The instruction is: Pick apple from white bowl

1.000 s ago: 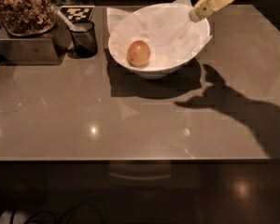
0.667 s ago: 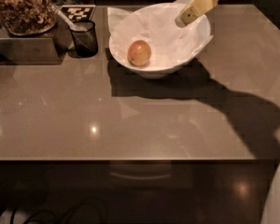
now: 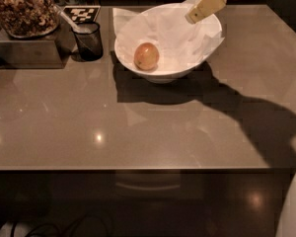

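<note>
At the near right corner a pale rounded part of the robot [image 3: 292, 206] is in view; 1 second ago it was not there. On the brown table [image 3: 138, 132] the arm's dark shadow [image 3: 256, 117] now reaches from the bowl's foot to the right edge and is bigger than before.

Behind the shadow stands the white bowl [image 3: 163, 74], lined with crumpled white paper [image 3: 172, 31]. The apple [image 3: 146, 56] lies inside it, on the paper, in the left part of the bottom, at the same place as before. It looks almost round, so no long axis can be named, and I cannot tell which way its stem end points.

The gripper [image 3: 193, 18] is above the right back part of the bowl, apart from the apple. Its yellowish end slants from upper right to lower left, the tip towards the apple. Compared with 1 second ago it is further left and lower. I cannot tell whether it is open or closed; the apple is not in its hold.

Left of the bowl is 1 small dark cup [image 3: 89, 41]. Further left, a clear container of mixed snacks [image 3: 22, 9] sits on a grey box [image 3: 24, 51]. Behind the cup lies a black-and-white marker [image 3: 81, 13].
</note>
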`<act>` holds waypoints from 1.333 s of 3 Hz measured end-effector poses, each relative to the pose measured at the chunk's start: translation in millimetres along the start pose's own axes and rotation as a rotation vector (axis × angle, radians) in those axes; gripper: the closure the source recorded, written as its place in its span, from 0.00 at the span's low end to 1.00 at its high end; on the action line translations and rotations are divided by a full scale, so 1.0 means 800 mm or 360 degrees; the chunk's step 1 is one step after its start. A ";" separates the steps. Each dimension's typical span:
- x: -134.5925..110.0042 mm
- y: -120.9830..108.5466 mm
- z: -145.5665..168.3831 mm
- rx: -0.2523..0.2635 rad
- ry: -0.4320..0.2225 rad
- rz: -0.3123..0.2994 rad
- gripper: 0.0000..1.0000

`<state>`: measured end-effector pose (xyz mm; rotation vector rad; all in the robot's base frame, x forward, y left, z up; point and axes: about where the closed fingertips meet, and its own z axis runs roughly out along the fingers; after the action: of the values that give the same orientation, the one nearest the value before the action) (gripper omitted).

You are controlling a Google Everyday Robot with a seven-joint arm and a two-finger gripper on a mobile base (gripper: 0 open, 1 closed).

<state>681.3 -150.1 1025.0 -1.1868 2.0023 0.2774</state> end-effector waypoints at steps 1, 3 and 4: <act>-0.006 0.004 0.018 -0.0041 -0.0016 -0.0012 0.33; -0.026 0.027 0.094 -0.0226 -0.0002 -0.0127 0.30; -0.027 0.037 0.127 -0.0312 -0.0004 -0.0146 0.28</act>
<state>714.6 -65.5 966.2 -1.3951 1.9467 0.4364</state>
